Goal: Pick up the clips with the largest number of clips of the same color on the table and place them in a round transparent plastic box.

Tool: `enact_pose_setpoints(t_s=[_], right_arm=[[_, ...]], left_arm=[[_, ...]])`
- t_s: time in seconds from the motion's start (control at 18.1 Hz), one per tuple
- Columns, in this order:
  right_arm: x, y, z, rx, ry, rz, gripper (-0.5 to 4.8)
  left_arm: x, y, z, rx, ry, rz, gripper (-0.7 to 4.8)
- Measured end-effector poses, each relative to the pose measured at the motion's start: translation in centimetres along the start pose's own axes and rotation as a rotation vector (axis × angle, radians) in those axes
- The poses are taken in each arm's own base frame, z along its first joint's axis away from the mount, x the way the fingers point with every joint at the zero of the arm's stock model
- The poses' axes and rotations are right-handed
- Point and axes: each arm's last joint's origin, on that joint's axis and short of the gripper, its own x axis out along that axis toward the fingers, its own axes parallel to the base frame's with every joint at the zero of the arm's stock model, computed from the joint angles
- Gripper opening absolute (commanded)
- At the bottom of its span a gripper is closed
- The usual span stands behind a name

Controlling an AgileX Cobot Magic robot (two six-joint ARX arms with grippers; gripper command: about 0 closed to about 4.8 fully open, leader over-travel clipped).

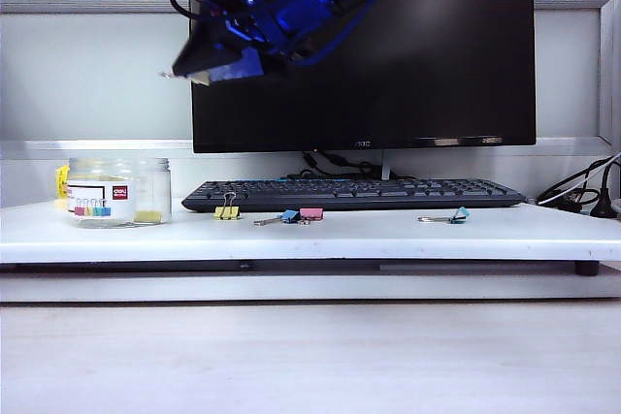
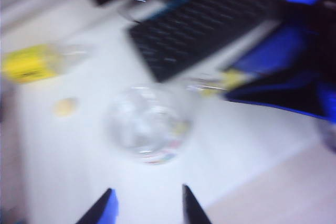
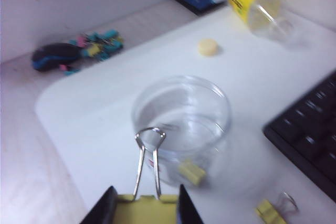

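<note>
Right gripper (image 3: 143, 205) clamps yellow clip (image 3: 144, 203) near jar (image 3: 181, 124) — left gripper (image 2: 147, 205) slightly parted, empty

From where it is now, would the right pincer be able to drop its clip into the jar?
Probably not yet: the right pincer holds a yellow clip just short of the jar, whose mouth is open with nothing over it.

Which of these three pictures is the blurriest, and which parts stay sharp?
Left wrist view: blurriest, smeared all over; the round clear plastic jar and black keyboard are soft, and only the left gripper tips keep edges. Right wrist view: yellow binder clip in the right gripper fairly crisp, far edges soft. Exterior view: tabletop sharp, blue arm overhead blurred.
</note>
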Motion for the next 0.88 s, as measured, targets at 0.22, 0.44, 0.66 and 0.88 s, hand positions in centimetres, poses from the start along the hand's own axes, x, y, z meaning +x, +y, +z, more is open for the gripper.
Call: enact_pose_setpoints(t_s=[0.22,0.44,0.66,0.88], right_arm=[[0.2,0.9,0.5,-0.023,-0.05,0.037,0.84],[0.7,1.3,0.5,-0.034,-0.07,0.05,0.84],[1.1,1.1,0.2,-0.032,-0.074,0.05,0.83],[1.4,1.0,1.5,-0.043,-0.109,0.051,0.83]], left_arm=[[-1.8,1.3,-0.9,-0.028,0.007,0.054,1.75],[-2.4,1.5,-1.2,-0.029,0.016,0.06,1.75],[-2.3,1.4,-1.4,-0.025,0.03,0.054,1.75],[-2.3,1.4,-1.5,-0.013,0.043,0.055,1.75]])
